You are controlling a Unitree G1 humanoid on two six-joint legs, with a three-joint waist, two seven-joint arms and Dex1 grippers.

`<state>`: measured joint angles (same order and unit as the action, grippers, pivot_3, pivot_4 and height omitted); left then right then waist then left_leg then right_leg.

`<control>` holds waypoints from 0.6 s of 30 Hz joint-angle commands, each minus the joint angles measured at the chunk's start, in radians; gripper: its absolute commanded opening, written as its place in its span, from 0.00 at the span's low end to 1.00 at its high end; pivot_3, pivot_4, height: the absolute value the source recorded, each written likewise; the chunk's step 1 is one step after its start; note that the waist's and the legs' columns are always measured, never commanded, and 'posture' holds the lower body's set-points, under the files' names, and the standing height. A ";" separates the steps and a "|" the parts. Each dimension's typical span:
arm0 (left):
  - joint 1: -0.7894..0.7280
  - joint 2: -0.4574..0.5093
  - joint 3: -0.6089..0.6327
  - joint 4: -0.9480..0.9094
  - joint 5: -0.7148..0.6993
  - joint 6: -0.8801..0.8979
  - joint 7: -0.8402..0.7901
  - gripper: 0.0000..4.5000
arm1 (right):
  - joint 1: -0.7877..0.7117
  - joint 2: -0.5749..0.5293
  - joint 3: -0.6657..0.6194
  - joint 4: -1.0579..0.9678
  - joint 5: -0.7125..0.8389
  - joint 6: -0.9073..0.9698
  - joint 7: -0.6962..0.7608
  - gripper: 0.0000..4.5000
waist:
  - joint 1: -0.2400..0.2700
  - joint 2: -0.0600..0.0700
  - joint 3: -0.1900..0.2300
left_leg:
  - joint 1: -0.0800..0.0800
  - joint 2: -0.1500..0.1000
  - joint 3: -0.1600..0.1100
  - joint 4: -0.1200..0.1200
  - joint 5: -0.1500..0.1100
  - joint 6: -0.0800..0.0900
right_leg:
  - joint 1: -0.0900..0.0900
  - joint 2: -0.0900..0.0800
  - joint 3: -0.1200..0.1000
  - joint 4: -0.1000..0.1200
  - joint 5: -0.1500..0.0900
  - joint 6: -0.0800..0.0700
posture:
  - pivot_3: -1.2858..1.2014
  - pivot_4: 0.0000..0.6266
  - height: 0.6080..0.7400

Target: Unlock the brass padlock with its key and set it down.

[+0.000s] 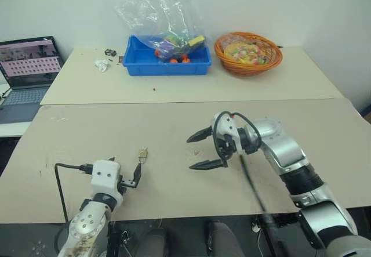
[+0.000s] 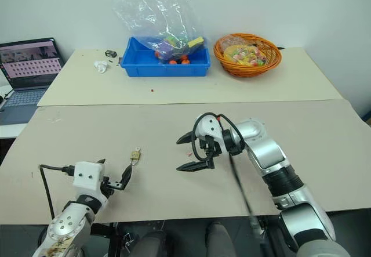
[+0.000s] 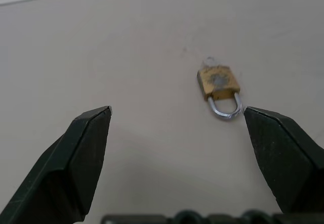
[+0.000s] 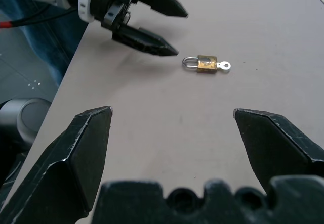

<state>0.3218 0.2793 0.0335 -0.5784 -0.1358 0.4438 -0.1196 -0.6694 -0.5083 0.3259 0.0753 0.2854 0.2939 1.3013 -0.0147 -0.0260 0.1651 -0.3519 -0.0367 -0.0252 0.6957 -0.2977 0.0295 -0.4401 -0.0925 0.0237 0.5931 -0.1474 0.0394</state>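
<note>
Head views:
- padlock: one brass padlock (image 1: 142, 152), flat on counter (image 1: 174, 210), just ahead of left hand (image 1: 137, 173), well left of right hand (image 1: 199, 150). Not held.
- hands: two; both w/ fingers spread wide, empty.
- bg count: one blue bin (image 1: 167, 63), one orange basket (image 1: 248, 53), one laptop (image 1: 29, 65), one clear bag (image 1: 156, 7) over bin.

Left wrist view:
- padlock: lies ahead of the two black fingertips (image 3: 91, 133), nearer one of them; shackle (image 3: 225, 106) toward hand, apart from both tips.
- handling (judged): tiny, light, rigid metal; smooth faces, prob. slippery; likely skids on counter if nudged.
- grip spot (judged): pinch body across flat sides, leave shackle free.

Right wrist view:
- padlock: between the two hands, closer to left one; shackle end faces it.
- key: one silvery key (image 4: 223, 65) sticking out of body's far end, appears seated already; thin, small, hard to pinch (judged) — take by round bow.
- right fingers: wide apart, nothing between.
</note>
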 commanded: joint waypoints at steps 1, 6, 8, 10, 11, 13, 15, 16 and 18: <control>-0.050 -0.014 -0.051 0.023 0.031 -0.040 -0.015 0.98 | -0.036 0.010 -0.025 -0.009 -0.009 -0.015 -0.018 1.00 | 0.003 0.000 0.000 | -0.001 0.000 0.000 0.000 0.000 0.000 | -0.001 0.000 0.000 0.000 0.000 0.000 | 0.52 0.24 0.91; -0.116 -0.022 -0.091 0.089 0.034 -0.048 -0.048 0.98 | -0.037 0.018 -0.028 -0.015 -0.019 -0.004 -0.039 1.00 | 0.003 0.000 0.000 | -0.001 0.000 -0.001 0.000 0.000 0.000 | -0.001 -0.001 -0.001 0.000 0.000 0.000 | 0.52 0.24 0.91; -0.150 -0.030 -0.093 0.124 0.036 -0.047 -0.048 0.98 | -0.032 0.018 -0.034 -0.025 -0.016 0.001 -0.047 1.00 | 0.001 0.000 0.000 | -0.001 0.000 -0.001 0.000 0.000 0.000 | -0.001 -0.001 -0.001 0.000 0.000 0.000 | 0.52 0.24 0.91; -0.162 -0.033 -0.089 0.139 0.035 -0.047 -0.049 0.98 | -0.030 0.019 -0.034 -0.030 -0.015 0.003 -0.051 1.00 | 0.001 0.000 0.000 | -0.001 0.000 -0.001 0.000 0.000 0.000 | -0.001 -0.001 -0.001 0.000 0.000 0.000 | 0.52 0.24 0.91; -0.166 -0.033 -0.084 0.148 0.040 -0.040 -0.043 0.98 | -0.027 0.018 -0.040 -0.040 -0.011 0.010 -0.059 1.00 | 0.000 0.000 0.000 | -0.001 0.000 -0.001 0.000 0.000 0.000 | -0.001 -0.001 -0.001 0.000 0.000 0.000 | 0.52 0.24 0.91; -0.171 -0.042 -0.068 0.160 0.040 -0.030 -0.029 0.98 | -0.021 0.016 -0.049 -0.060 -0.003 0.024 -0.073 1.00 | 0.000 0.000 0.000 | -0.001 0.000 -0.001 0.000 0.000 0.000 | -0.001 -0.001 -0.001 0.000 0.000 0.000 | 0.52 0.24 0.91; -0.175 -0.045 -0.067 0.168 0.050 -0.013 -0.019 0.98 | -0.013 0.011 -0.059 -0.079 0.007 0.037 -0.079 1.00 | 0.001 0.000 0.000 | -0.001 0.000 -0.001 0.000 0.000 0.000 | -0.001 -0.001 -0.001 0.000 0.000 0.000 | 0.52 0.24 0.91; -0.176 -0.052 -0.066 0.167 0.049 -0.002 -0.013 0.98 | -0.010 0.009 -0.063 -0.086 0.011 0.044 -0.082 1.00 | 0.001 0.000 0.000 | -0.001 0.000 -0.001 0.000 0.000 0.000 | -0.001 -0.001 -0.001 0.000 0.000 0.000 | 0.52 0.24 0.91; -0.176 -0.057 -0.064 0.156 0.055 0.021 0.001 0.98 | -0.007 0.010 -0.072 -0.098 0.016 0.057 -0.086 1.00 | 0.001 0.000 0.000 | -0.001 0.000 -0.001 0.000 0.000 0.000 | 0.000 -0.001 -0.001 0.000 0.000 0.000 | 0.52 0.24 0.91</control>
<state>0.1432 0.2235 -0.0408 -0.4181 -0.1057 0.4365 -0.1410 -0.6809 -0.4946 0.2926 0.0251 0.2710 0.3377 1.2222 -0.0133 -0.0259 0.1650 -0.3523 -0.0369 -0.0260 0.6955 -0.2978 0.0294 -0.4402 -0.0934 0.0226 0.5930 -0.1474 0.0391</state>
